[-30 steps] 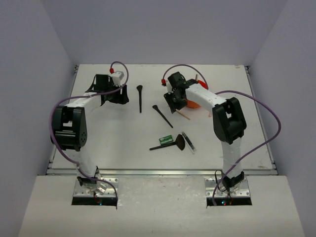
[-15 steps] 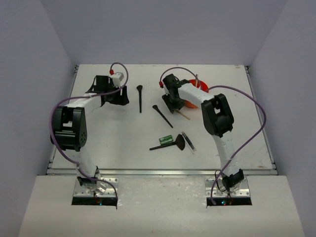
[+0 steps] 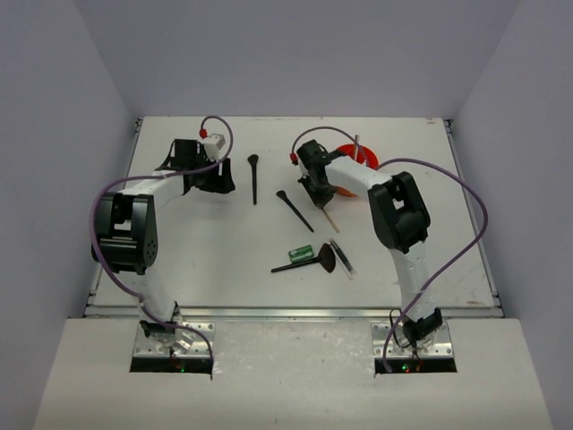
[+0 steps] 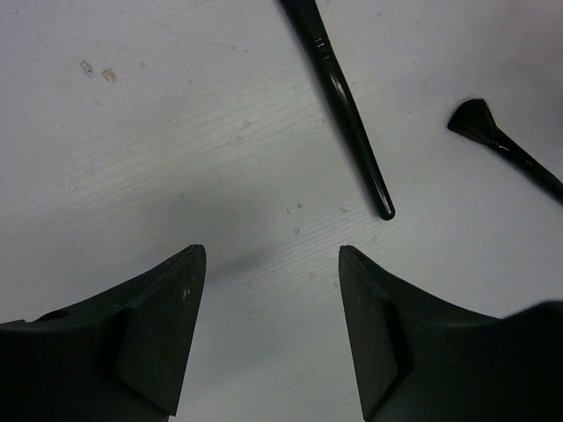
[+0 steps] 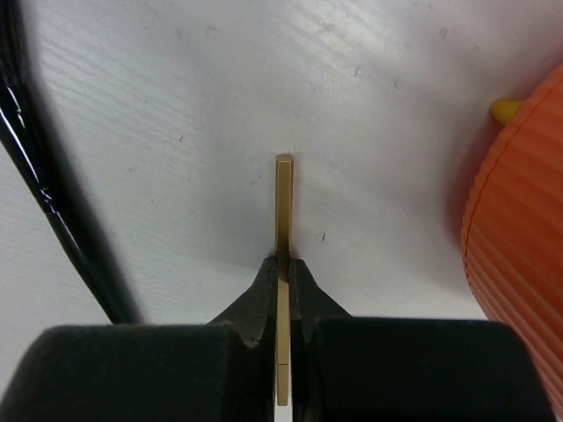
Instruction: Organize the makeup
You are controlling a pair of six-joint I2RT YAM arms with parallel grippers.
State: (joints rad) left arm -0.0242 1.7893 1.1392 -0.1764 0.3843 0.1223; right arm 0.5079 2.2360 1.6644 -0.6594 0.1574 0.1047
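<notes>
Stick tan, thin, flat-sided, straight; pinched in right hand.

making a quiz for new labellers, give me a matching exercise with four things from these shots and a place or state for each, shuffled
Column one:
1. tan stick
2. left gripper
3. green tube
4. orange cup

Column two:
a. open, holding nothing
b. lying next to the fan brush
c. pinched in the right gripper
d. ribbed wall, standing at the far side of the table

Pairs: 1-c, 2-a, 3-b, 4-d
</notes>
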